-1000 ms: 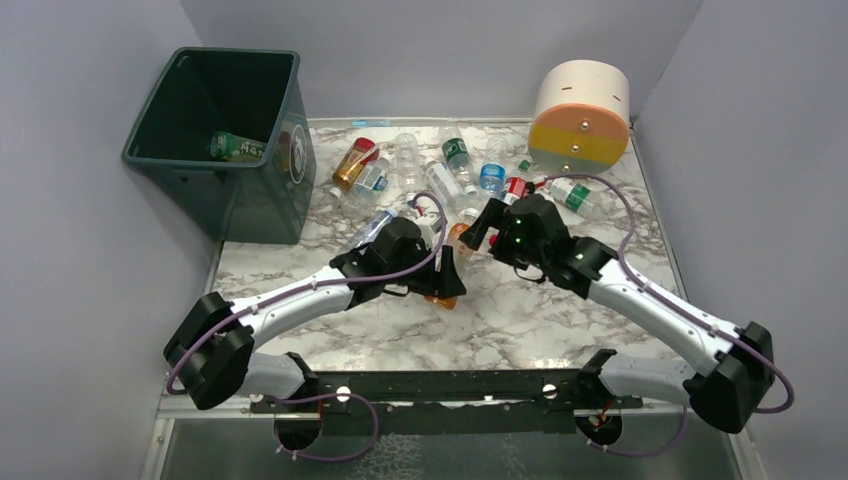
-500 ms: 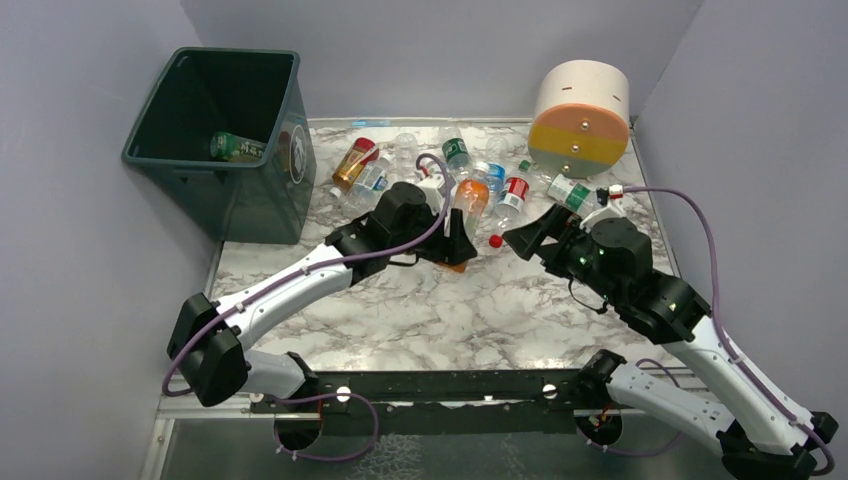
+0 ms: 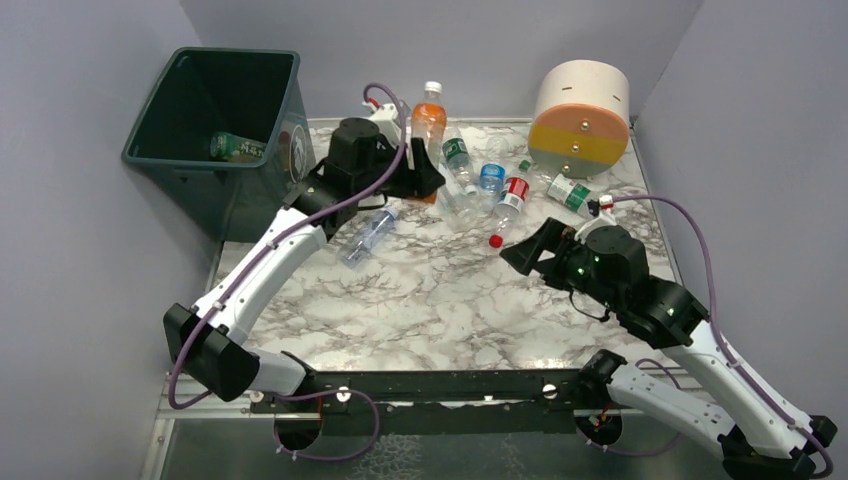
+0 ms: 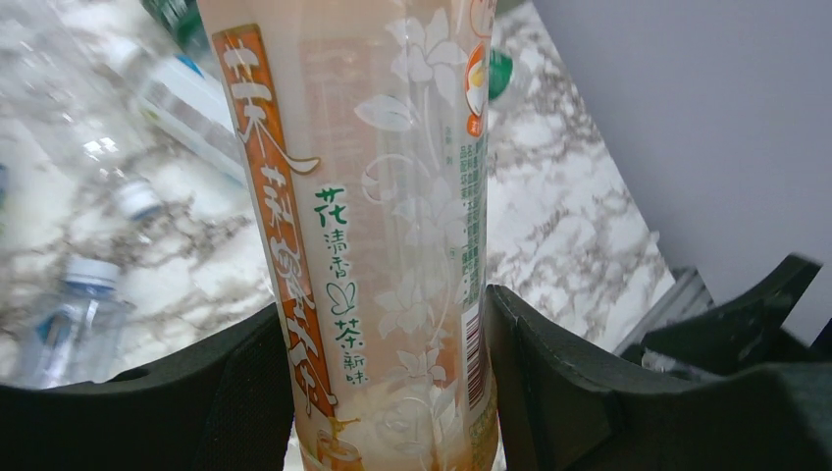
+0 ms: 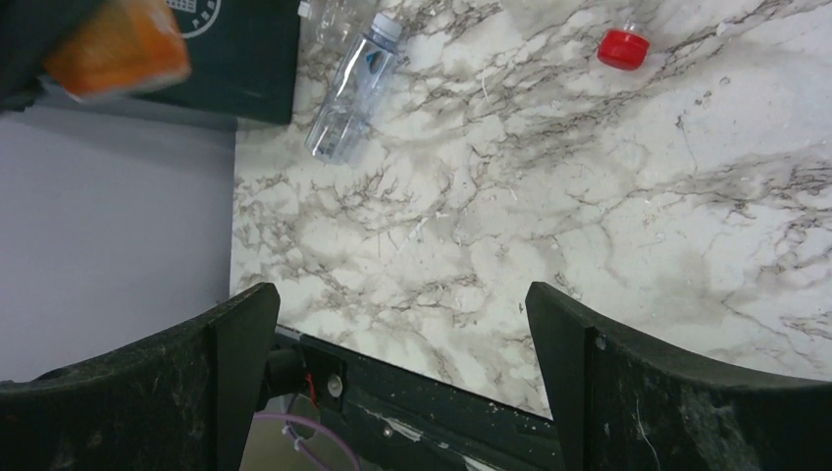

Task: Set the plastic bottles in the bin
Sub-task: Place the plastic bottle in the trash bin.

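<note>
left end effector (image 4: 390,378): clamped on our orange bottle (image 3: 429,118), mid-carry
bin (image 3: 148,118): far-left corner, we'd swing over, then drop
right end effector (image 5: 397,304): jaws wide apart, empty

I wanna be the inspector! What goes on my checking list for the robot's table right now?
Surface: grey-veined marble table.
Job's things: orange bottle held off the table; one green-labelled bottle inside the bin; clear bottle lying mid-table; other bottles lying near the back.
Clutter: big cream-and-orange cylinder.
Grippers: left gripper shut on the orange bottle; right gripper open, holding nothing.
Cables: a purple cable loops along each arm.
Surroundings: plain grey walls.
</note>
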You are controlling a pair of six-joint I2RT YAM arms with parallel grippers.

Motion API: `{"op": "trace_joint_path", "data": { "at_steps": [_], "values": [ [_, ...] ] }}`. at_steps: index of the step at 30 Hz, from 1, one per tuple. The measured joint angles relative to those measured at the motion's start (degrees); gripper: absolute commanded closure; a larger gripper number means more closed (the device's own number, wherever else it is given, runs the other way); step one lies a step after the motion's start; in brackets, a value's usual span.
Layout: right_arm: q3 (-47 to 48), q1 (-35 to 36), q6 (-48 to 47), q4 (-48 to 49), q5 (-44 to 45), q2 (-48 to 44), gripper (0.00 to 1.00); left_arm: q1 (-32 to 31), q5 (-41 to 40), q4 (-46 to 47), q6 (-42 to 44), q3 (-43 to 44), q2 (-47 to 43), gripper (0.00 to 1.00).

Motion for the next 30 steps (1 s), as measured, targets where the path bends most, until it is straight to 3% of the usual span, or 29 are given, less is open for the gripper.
{"op": "trace_joint_path", "data": {
  "at_steps": [11, 25, 30],
  "values": [
    [-3.32, 0.02, 0.07, 0.0, -5.7, -2.99, 0.01, 6.73, 0.24, -5.27, 2.93, 18.82, 2.27, 0.44],
    [-8.39, 0.0, 0.42, 0.33, -12.04, -6.73, 0.0, 16.72, 0.09, -11.65, 6.05, 32.24, 5.4, 0.44],
    [-8.39, 0.0, -0.02, 0.55, -13.75, -6.71, 0.01, 24.48, 0.5, -13.46, 6.97, 35.5, 6.16, 0.44]
  ]
}}
